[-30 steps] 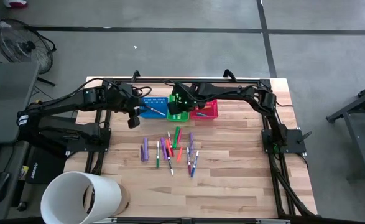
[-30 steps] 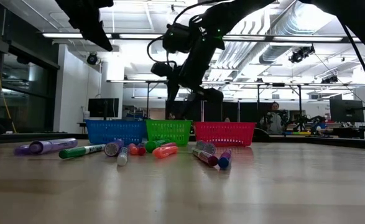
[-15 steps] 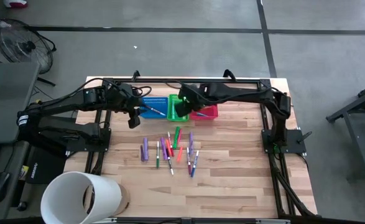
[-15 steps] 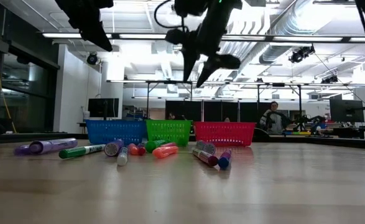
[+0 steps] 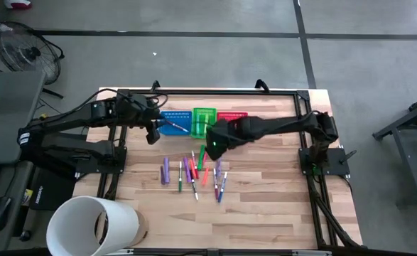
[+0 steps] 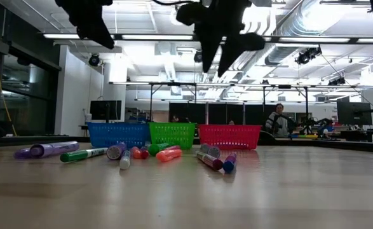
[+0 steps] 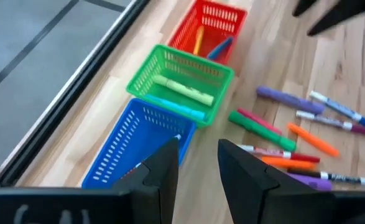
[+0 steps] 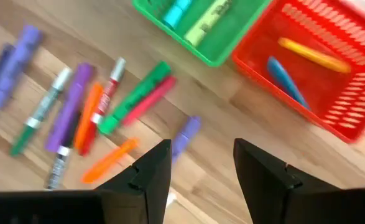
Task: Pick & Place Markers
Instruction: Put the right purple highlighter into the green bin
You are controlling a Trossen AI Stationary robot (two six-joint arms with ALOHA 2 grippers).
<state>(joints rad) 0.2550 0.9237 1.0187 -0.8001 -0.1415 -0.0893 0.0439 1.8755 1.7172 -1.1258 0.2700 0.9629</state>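
Observation:
Several loose markers (image 5: 194,171) in purple, green, orange, red and white lie flat on the wooden table (image 5: 279,199), also seen in the right wrist view as markers (image 8: 95,106). My right gripper (image 5: 209,149) hangs open high above their far end, with nothing between its fingers (image 8: 148,171). My left gripper (image 5: 153,135) hovers open at the left, near the blue basket (image 5: 174,122), and is empty in its wrist view (image 7: 198,168). More markers lie inside the green basket (image 8: 213,37) and the red basket (image 8: 331,87).
Blue, green (image 5: 204,119) and red (image 5: 231,117) mesh baskets stand side by side along the far edge. A white cylinder (image 5: 91,227) stands at the near left corner. Bare wood lies right of the markers. A black frame (image 5: 315,178) borders the table.
My right gripper has left the green basket, moving toward the table's near edge and upward until it hangs over the loose markers; its wrist has turned on the way. The markers on the table lie as before.

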